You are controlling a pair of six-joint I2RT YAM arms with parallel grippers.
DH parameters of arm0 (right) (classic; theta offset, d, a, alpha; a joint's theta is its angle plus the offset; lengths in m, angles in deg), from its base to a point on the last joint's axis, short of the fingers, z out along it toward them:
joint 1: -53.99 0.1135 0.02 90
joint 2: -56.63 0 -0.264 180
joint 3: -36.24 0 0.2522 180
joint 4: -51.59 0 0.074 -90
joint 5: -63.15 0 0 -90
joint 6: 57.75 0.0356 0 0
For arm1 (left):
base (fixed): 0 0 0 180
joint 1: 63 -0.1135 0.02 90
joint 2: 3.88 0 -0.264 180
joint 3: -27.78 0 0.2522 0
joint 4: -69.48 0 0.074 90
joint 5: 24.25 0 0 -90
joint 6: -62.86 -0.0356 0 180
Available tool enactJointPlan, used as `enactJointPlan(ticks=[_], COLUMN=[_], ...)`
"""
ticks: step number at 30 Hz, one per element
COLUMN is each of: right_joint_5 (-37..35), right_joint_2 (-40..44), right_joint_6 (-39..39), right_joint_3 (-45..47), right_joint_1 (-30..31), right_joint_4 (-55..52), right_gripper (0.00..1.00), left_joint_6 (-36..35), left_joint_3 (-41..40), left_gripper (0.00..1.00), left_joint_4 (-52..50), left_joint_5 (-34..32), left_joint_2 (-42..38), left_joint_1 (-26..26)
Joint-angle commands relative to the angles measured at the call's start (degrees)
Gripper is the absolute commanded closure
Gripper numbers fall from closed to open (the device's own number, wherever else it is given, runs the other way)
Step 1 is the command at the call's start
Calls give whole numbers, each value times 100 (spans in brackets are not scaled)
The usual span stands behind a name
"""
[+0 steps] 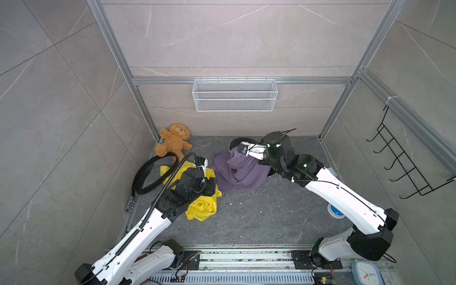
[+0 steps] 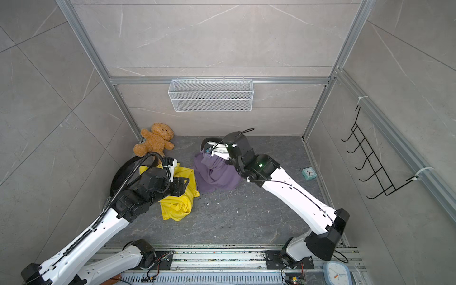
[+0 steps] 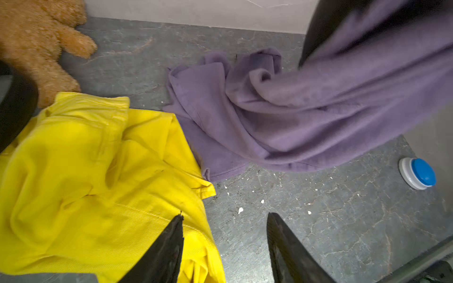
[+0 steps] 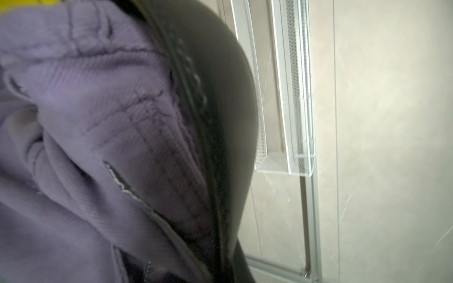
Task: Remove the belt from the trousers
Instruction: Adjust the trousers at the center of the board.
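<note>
**Black belt [image 1: 234, 141] in purple trousers [image 1: 241, 172], raised at the waistband**

- Belt: a smooth black strap with a stitched edge. It lies along the waistband of the purple trousers, which are soft ribbed cloth, at far centre of the grey stone-pattern floor [image 1: 246, 222]. In the right wrist view the strap [image 4: 228, 98] bows out in a curve away from the waistband cloth [image 4: 85, 122]. In both top views a loop of it [image 2: 207, 140] stands out on the far side of the gripper.
- Right gripper [image 1: 244, 149]: closed on the waistband of the purple trousers. The cloth hangs from it in folds and the lower part lies on the floor. Cannot tell whether the strap is pinched too, as the fingertips are out of sight.
- Left gripper [image 3: 225, 215]: jaws apart and holding nothing, above the right edge of the bright yellow twill trousers [image 3: 85, 171]. One finger is over yellow cloth, the other over bare floor.
- The yellow trousers lie left of the purple ones, touching at one hem.
- Second black belt [image 1: 143, 172]: loops out to the left of the yellow trousers. Its metal buckle [image 1: 130, 204] is at the near left wall. Cannot tell whether it is threaded.
- Brown plush teddy bear [image 1: 174, 142]: far left corner.
- White wire-mesh basket [image 1: 234, 95]: on the far wall.
- White round puck with a blue top [image 3: 418, 174]: on the floor, near right.
</note>
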Motion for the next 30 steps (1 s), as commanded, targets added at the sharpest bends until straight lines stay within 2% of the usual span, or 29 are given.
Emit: enactJointPlan(ticks=[1,3,4,6,7,8,10,12,15,17,19,23,27,30], right_joint_5=[-142,-103,-56,170,509,962,1602,1855,3008,3378,3574,4550,4388,4573], right_joint_2=[-169,-248,-351,-563,-589,-508,-91,476,1104,1274,1229,1005,988,1066], right_joint_6=[302,1033,1552,2529,2979,3313,3760,3968,4120,4159,4218,4209,4367,4421], right_joint_3=[959,1819,2065,2239,2223,2208,2312,2443,2404,2468,2586,2798,3309,3769], right_joint_1=[589,979,1171,1485,1603,1691,1715,1633,1156,955,804,733,725,733], right_joint_4=[-41,380,402,132,-104,-308,-476,-549,-892,-957,-950,-835,-492,-363], right_gripper=[100,100,91,55,36,25,15,6,2,0,0,1,1,4], left_joint_6=[70,134,162,229,235,214,103,-193,-342,-455,-510,-635,-566,-555], left_joint_3=[-116,-174,-212,-277,-311,-342,-383,-429,-563,-639,-651,-630,-630,-634], left_gripper=[44,45,46,46,46,46,46,46,45,41,41,40,40,40], left_joint_4=[-212,-352,-419,-581,-657,-718,-802,-718,-459,-185,-6,226,176,75], left_joint_5=[-788,-1073,-1175,-1341,-1410,-1454,-1406,-1021,-205,176,221,473,531,671], left_joint_2=[-339,-532,-650,-887,-998,-1080,-1121,-968,-515,-256,-87,171,159,52], left_joint_1=[-38,-37,-37,-37,-37,-37,-37,-37,-32,26,128,209,335,395])
